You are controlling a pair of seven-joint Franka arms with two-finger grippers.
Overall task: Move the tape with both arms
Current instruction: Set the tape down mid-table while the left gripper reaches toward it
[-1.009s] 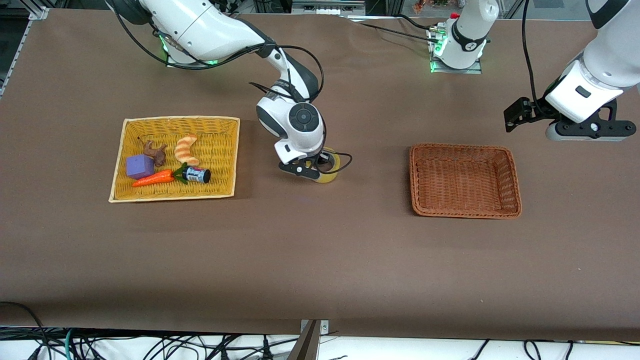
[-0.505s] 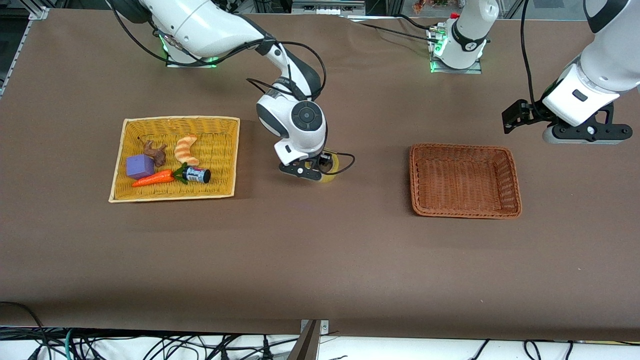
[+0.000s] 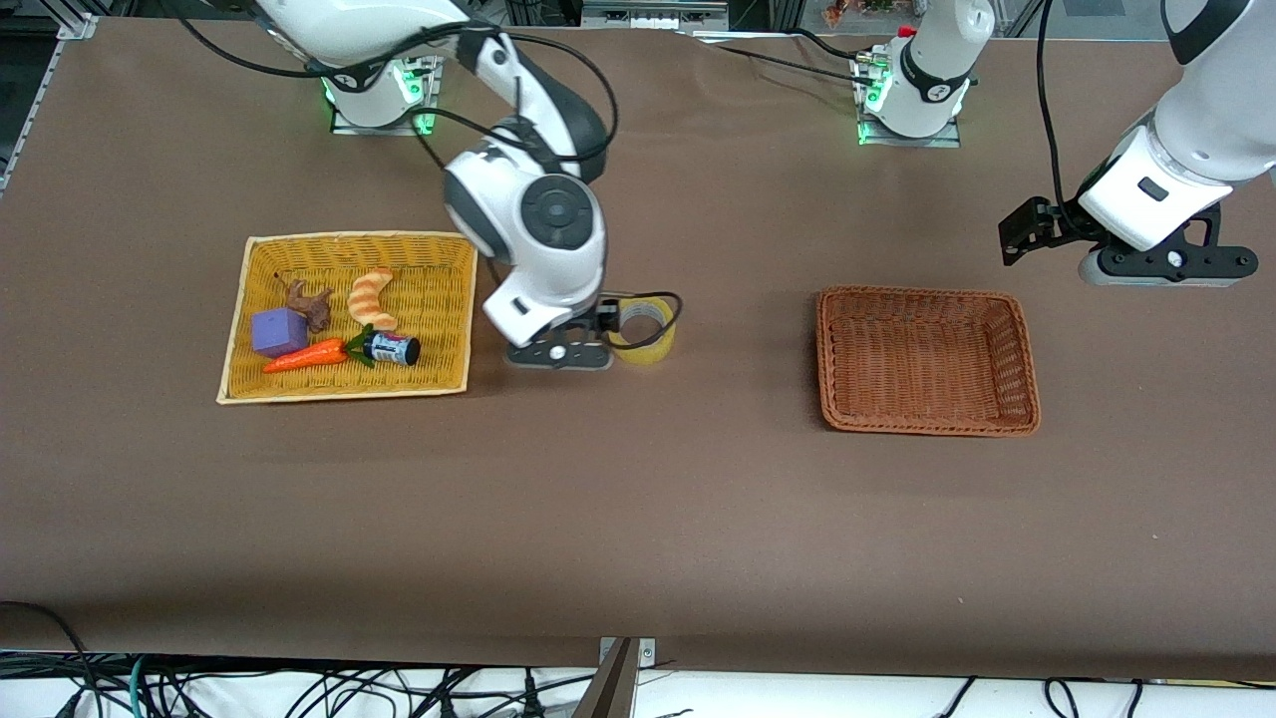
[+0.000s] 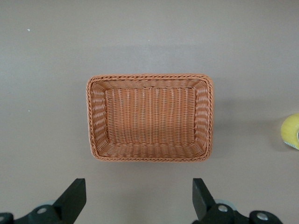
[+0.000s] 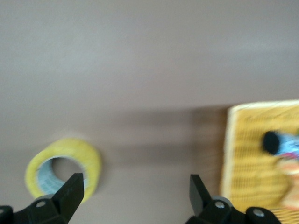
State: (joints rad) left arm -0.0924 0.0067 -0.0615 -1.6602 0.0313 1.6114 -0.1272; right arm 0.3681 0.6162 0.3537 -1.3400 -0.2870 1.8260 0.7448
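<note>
The tape (image 3: pixel 643 330) lies flat on the tabletop (image 3: pixel 638 519) between the yellow tray (image 3: pixel 254 314) and the brown basket (image 3: pixel 927 359). The right claw (image 5: pixel 133 193) hangs spread wide and empty, above bare tabletop just beside the roll, toward the tray. The left claw (image 4: pixel 138 198), also wide open and empty, waits up near the basket.

right wrist view blurred; tape (image 4: pixel 292 131) cut by left wrist view's edge; yellow basket (image 5: pixel 261 154) cropped.
</note>
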